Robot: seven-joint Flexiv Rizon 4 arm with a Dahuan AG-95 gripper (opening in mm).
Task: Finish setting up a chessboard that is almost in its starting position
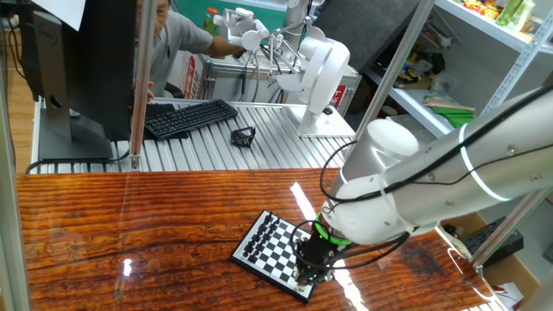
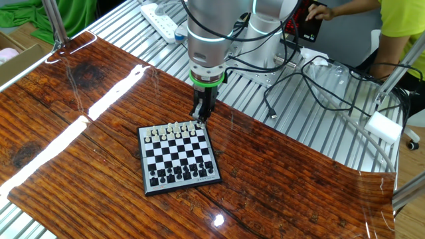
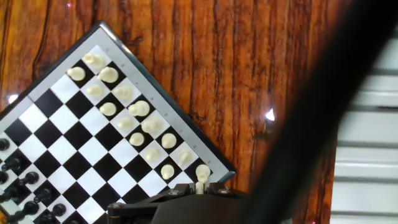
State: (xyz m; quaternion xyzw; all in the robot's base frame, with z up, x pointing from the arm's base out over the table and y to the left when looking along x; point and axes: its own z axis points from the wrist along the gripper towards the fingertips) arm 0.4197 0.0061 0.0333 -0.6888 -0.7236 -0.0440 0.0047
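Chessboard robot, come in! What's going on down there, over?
Gripper shut, pointing down at the chessboard's cream corner. Looks pinched on a cream piece there. Black pieces lined up opposite. Nothing in the way.

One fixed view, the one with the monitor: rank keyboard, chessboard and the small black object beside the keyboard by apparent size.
1. Chessboard: clearly largest.
2. Keyboard: next.
3. Small black object: clearly smallest.

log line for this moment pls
gripper: shut on cream piece | pointing down at chessboard corner | cream rows near arm, black rows opposite
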